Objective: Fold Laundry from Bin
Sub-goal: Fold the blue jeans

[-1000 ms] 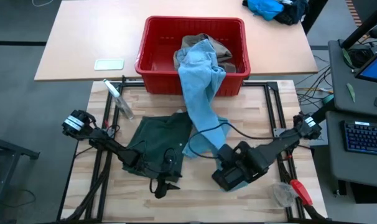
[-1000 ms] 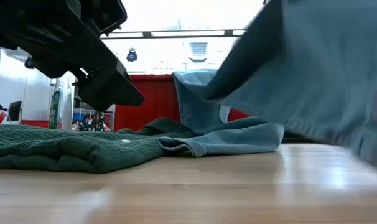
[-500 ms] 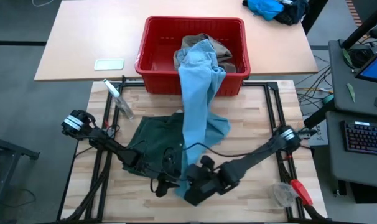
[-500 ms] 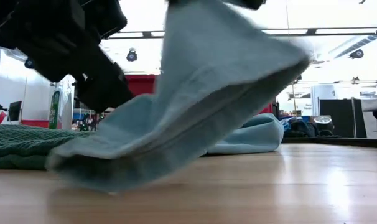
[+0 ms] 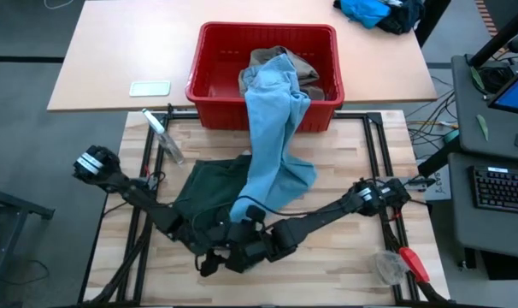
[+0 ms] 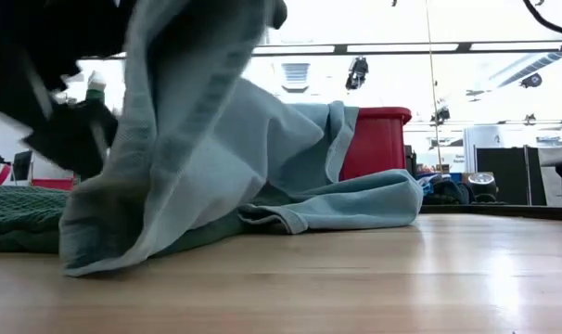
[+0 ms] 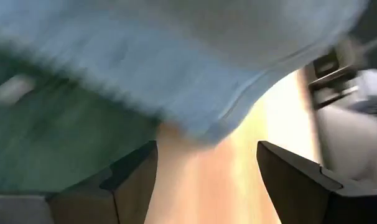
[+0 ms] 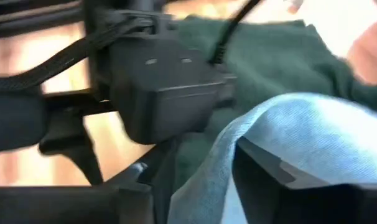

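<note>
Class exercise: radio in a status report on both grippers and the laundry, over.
Left gripper open, empty, beside the dark green shorts. Right gripper at the long light blue denim trousers, trailing from the bright red plastic bin. Arms crowd together.

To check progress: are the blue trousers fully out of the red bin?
No, in the high view the trousers hang over the bin front rim.
</note>
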Controlling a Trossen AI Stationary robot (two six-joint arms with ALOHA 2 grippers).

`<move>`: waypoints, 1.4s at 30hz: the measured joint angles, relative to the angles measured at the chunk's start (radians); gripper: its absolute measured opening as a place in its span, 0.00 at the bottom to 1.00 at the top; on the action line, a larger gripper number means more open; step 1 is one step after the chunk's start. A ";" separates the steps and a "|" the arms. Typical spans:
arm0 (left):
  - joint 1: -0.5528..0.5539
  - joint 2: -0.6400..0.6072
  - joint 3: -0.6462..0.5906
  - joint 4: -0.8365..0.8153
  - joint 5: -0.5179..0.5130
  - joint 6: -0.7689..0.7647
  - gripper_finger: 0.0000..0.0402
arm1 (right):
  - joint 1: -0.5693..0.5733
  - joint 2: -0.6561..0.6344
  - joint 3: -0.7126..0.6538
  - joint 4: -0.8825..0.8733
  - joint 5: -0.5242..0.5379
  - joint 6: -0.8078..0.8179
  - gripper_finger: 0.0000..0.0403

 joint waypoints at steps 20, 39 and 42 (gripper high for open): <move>-0.208 -0.247 -0.001 -0.290 -0.661 -0.219 0.64 | 0.004 -0.039 0.060 -0.082 0.016 -0.207 0.81; 0.068 0.010 -0.001 0.311 -0.663 -0.104 0.64 | 0.253 -0.157 0.044 -0.627 0.206 0.269 0.81; 0.124 0.073 0.000 0.435 -0.585 -0.079 0.64 | 0.304 -0.157 0.044 -0.711 0.242 0.371 0.81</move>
